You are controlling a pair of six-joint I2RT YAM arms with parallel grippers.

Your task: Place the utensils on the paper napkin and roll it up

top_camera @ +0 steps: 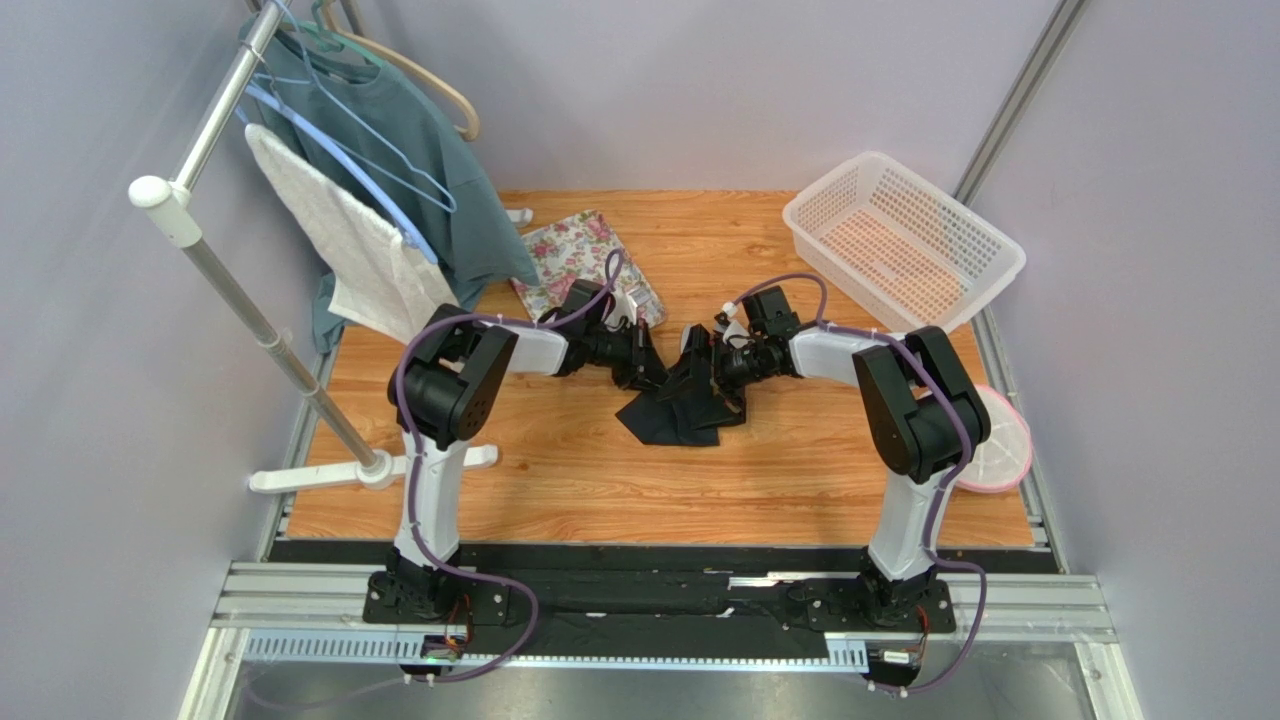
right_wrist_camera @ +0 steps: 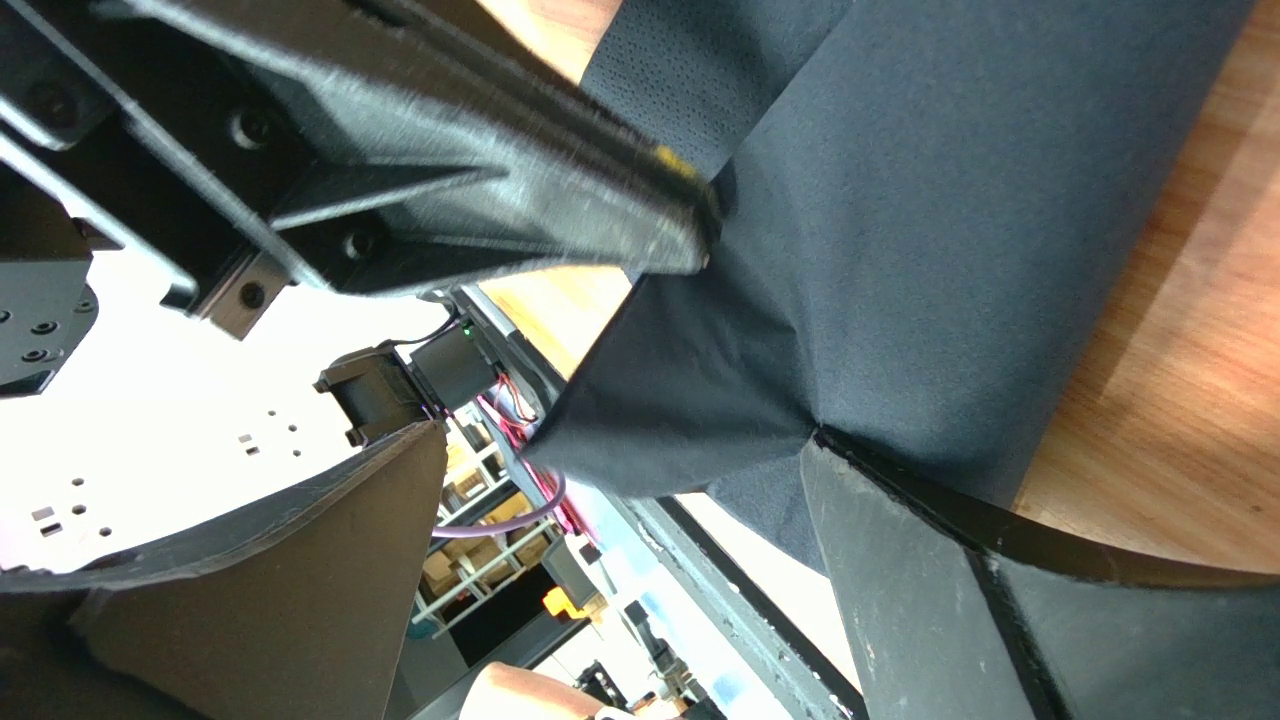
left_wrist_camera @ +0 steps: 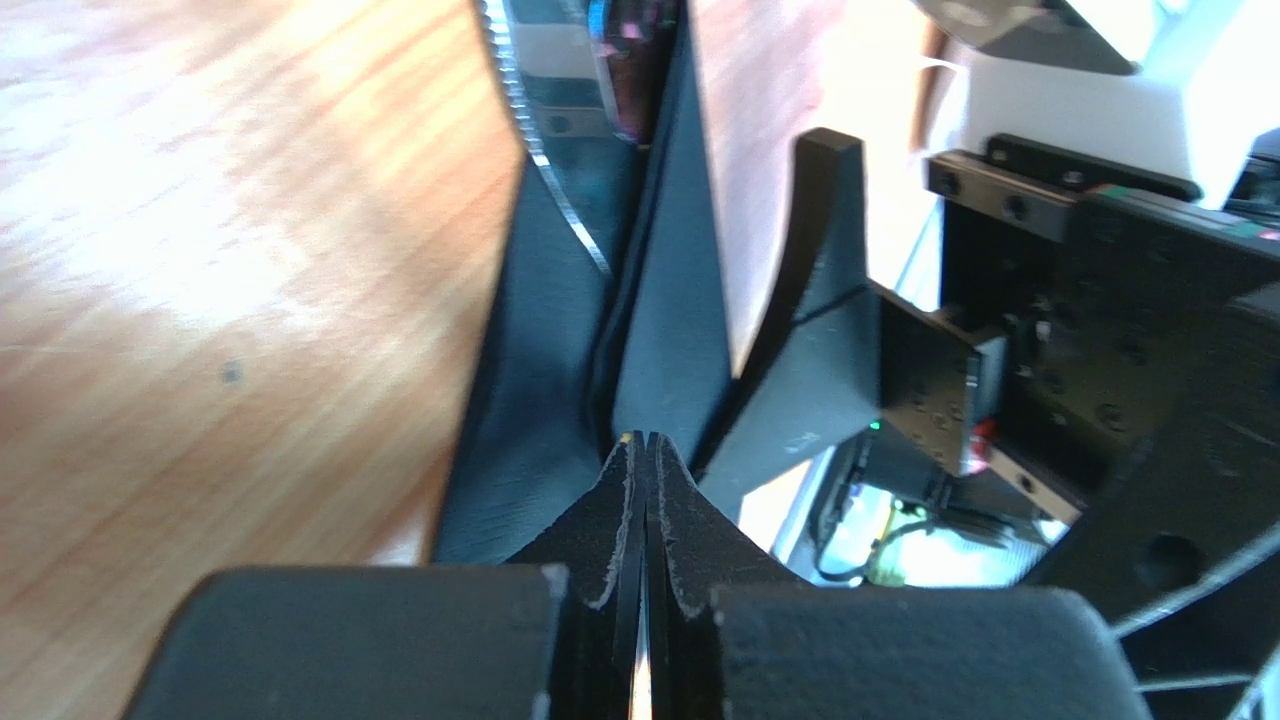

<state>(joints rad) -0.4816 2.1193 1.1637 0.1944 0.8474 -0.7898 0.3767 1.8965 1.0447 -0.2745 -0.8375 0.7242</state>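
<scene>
The black paper napkin (top_camera: 676, 417) lies crumpled on the wooden table between my two grippers, partly lifted. My left gripper (top_camera: 649, 365) is shut on one edge of it; in the left wrist view the jaws (left_wrist_camera: 646, 443) are pressed together with the napkin (left_wrist_camera: 669, 330) running up from the tips. Beyond it show the pale grey knife (left_wrist_camera: 544, 105) with its serrated edge and a bit of the purple fork (left_wrist_camera: 628, 45). My right gripper (top_camera: 718, 375) is open; in the right wrist view (right_wrist_camera: 624, 450) the napkin (right_wrist_camera: 932, 195) drapes against one of its fingers (right_wrist_camera: 932, 585).
The floral tray (top_camera: 579, 248) lies behind the left gripper. A white perforated basket (top_camera: 902, 240) stands at the back right. A pink-rimmed plate (top_camera: 995, 443) sits at the right edge. A clothes rack (top_camera: 241, 300) with garments stands at the left.
</scene>
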